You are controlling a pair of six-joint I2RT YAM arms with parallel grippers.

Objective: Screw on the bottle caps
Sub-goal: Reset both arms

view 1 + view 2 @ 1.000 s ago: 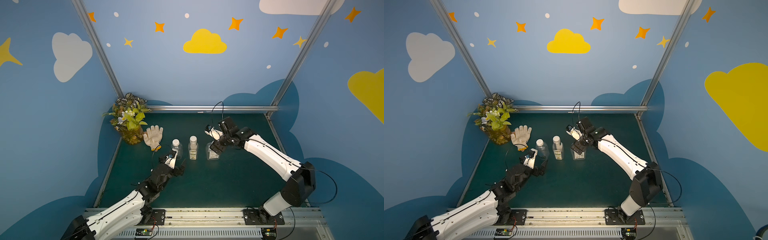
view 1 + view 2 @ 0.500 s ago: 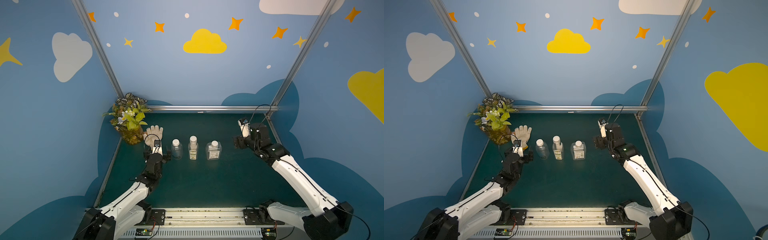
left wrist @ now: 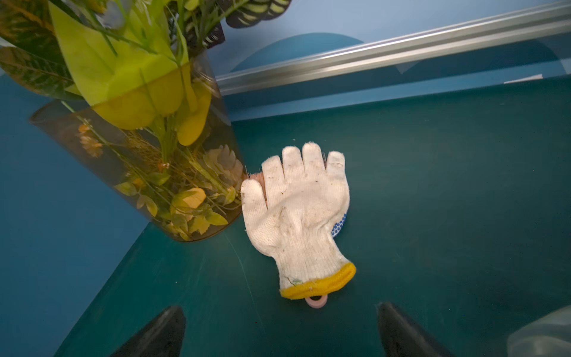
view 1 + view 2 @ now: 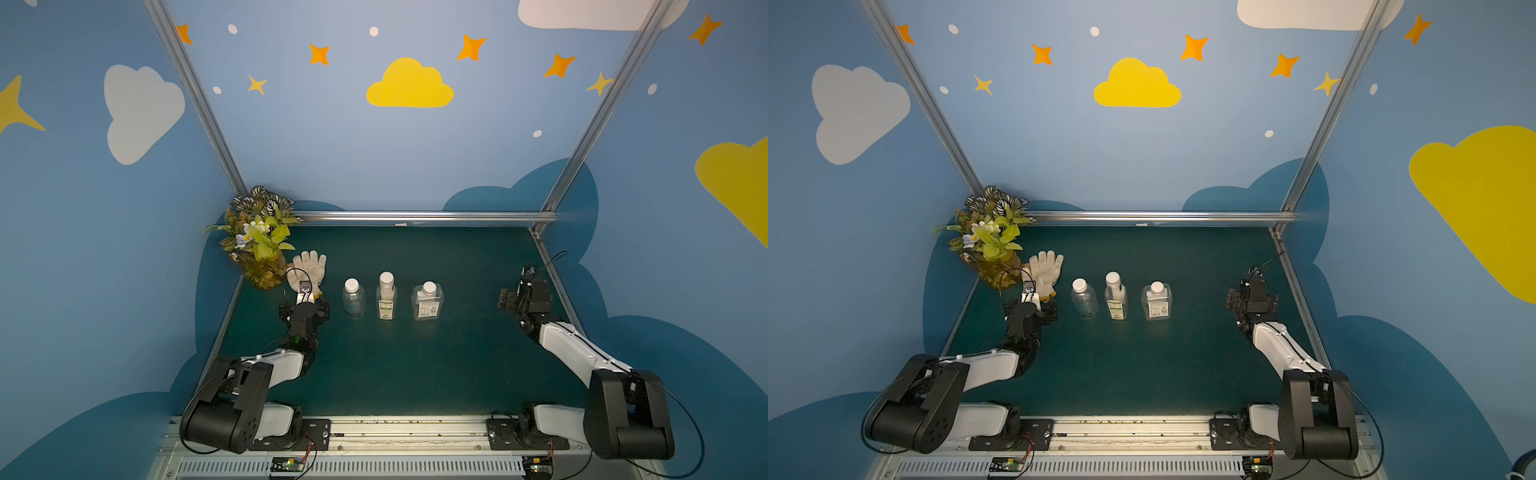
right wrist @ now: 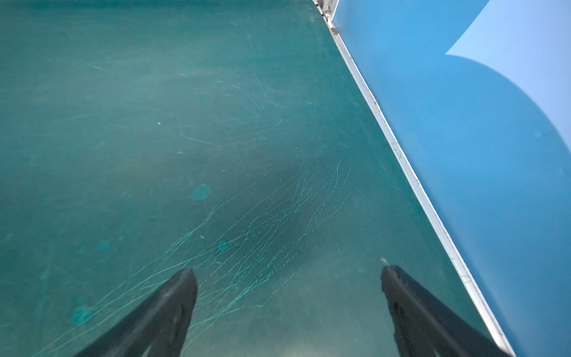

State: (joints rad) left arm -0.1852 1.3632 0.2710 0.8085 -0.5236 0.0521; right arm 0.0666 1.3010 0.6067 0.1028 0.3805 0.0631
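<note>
Three clear bottles stand in a row at mid-table in both top views: a round plain one (image 4: pixel 354 300) (image 4: pixel 1084 300), a slim labelled one (image 4: pixel 386 298) (image 4: pixel 1116 297) and a wider flat-sided one (image 4: pixel 427 302) (image 4: pixel 1157 302). A white cap sits on each neck (image 4: pixel 351 284) (image 4: pixel 386 277) (image 4: pixel 429 286). My left gripper (image 4: pixel 305 307) (image 3: pixel 281 309) is open and empty, left of the round bottle and facing the glove. My right gripper (image 4: pixel 521 297) (image 5: pixel 287 270) is open and empty over bare mat near the right edge, well clear of the bottles.
A white work glove (image 3: pixel 299 216) (image 4: pixel 309 266) with a yellow cuff lies beside a vase of artificial plants (image 3: pixel 139 170) (image 4: pixel 259 249) at the back left. A small pink ring (image 3: pixel 315 302) lies at the cuff. A metal rail (image 5: pixel 401 154) borders the mat on the right.
Both arms have drawn back from the bottles: the left from the round bottle to the glove, the right from the flat-sided bottle to the right edge. The bottles have stayed in place.
</note>
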